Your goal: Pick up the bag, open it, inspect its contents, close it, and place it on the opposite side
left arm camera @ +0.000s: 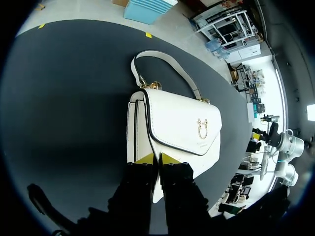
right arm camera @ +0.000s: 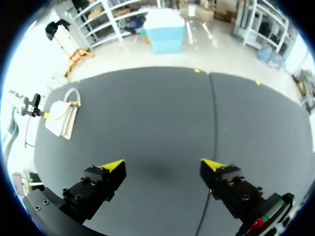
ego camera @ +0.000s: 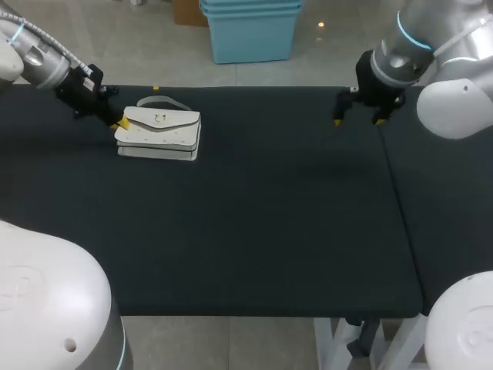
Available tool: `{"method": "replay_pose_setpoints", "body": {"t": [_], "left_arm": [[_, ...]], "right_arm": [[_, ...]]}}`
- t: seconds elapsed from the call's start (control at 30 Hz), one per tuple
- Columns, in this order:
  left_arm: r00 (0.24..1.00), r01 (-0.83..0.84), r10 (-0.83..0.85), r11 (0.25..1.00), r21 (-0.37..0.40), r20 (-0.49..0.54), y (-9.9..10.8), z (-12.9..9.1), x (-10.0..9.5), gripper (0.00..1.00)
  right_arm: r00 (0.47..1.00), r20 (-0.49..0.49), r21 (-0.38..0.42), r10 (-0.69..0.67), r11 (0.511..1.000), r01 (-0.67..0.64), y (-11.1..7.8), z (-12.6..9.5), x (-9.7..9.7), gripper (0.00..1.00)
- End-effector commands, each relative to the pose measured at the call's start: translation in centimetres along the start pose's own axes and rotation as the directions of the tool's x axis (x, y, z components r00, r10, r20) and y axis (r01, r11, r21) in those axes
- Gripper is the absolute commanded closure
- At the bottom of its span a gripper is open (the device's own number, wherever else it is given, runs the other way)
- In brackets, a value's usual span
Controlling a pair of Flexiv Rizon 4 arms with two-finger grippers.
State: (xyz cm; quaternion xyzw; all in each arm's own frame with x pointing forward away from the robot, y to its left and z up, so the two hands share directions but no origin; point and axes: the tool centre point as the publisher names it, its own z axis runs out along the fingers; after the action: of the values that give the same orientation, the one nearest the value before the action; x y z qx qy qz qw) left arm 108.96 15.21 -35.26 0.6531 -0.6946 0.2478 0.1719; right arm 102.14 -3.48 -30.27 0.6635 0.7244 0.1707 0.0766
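A black table (ego camera: 254, 231) carries a white handbag (ego camera: 160, 132) at about 10 o'clock, lying flat with its flap up and a small gold clasp (ego camera: 160, 118) showing. Its handle (ego camera: 166, 102) lies on the cloth at the bag's 12 o'clock side. The left arm comes in from 10 o'clock, and the left hand (ego camera: 121, 123) has its yellow tips against the bag's 9 o'clock end. The right arm enters from 2 o'clock; the right hand (ego camera: 359, 120) hangs above the table there, fingers spread wide, well apart from the bag.
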Motion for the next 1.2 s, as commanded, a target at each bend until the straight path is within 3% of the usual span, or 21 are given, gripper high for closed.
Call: {"method": "replay_pose_setpoints", "body": {"t": [0.03, 0.3, 0.5, 0.73, 1.0, 1.2], "left_arm": [[1.0, 0.001, -0.001, 0.996, -0.093, -0.005, -2.0, -0.6, -2.6, 1.0], [0.999, 0.003, 0.001, 0.995, -0.104, 0.04, -4.9, -2.4, -6.2, 1.0], [0.997, 0.019, -0.01, 0.992, -0.122, 0.073, -7.0, -4.4, -9.1, 1.0], [0.995, 0.045, -0.031, 0.989, -0.139, 0.098, -8.2, -6.1, -11.5, 1.0], [0.991, 0.05, -0.027, 0.983, -0.177, 0.128, -9.5, -6.0, -12.5, 1.0], [0.988, 0.058, -0.03, 0.98, -0.19, 0.149, -10.3, -5.7, -12.6, 1.0]], "right_arm": [[0.997, 0.08, -0.017, 0.002, 1.0, -0.001, 0.3, 0.1, -0.4, 0.0], [0.991, 0.135, -0.043, 0.016, 0.999, -0.01, 1.2, -0.2, -1.6, 0.0], [0.983, 0.182, -0.018, 0.016, 1.0, -0.013, 1.9, 0.3, -2.0, 0.0], [0.974, 0.226, -0.033, 0.033, 0.999, -0.026, 3.5, 0.3, -2.0, 0.0], [0.956, 0.289, -0.06, 0.043, 0.998, -0.027, 4.9, -0.1, -2.3, 0.0], [0.958, 0.278, -0.043, 0.074, 0.997, -0.065, 5.6, 0.1, -3.3, 0.0]]}}
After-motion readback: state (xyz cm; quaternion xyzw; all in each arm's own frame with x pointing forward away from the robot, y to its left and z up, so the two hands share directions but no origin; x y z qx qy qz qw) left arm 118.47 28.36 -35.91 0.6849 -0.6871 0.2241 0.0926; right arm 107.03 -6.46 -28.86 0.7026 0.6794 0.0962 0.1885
